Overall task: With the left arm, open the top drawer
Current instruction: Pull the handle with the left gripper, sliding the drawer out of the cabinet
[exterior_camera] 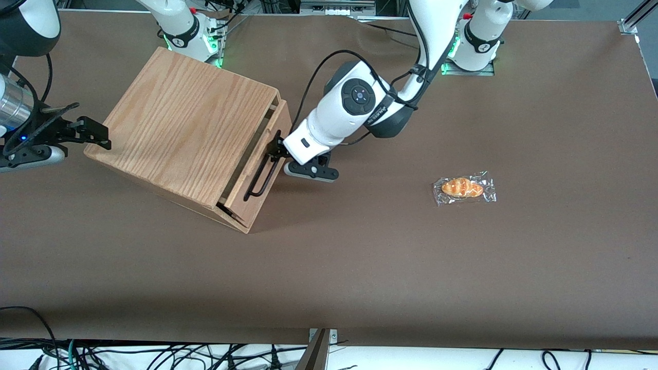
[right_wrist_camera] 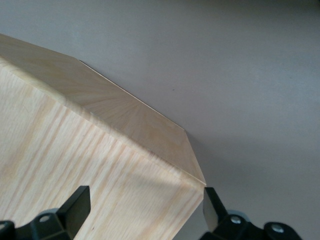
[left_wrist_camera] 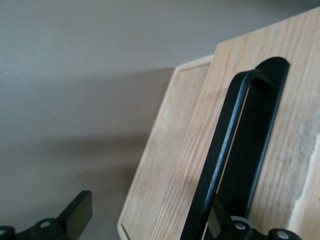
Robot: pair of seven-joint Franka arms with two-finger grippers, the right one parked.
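Your gripper, at centre frame, straddles the black handle, fingers apart and unclamped. Top drawer, just below it, looks barely cracked open; the pull is under way.

A wrapped bread roll lies on the brown table.

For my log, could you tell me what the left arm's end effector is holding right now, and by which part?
The end effector is at the top drawer, its fingers straddling the black bar handle near its upper end; they are not clamped on it.
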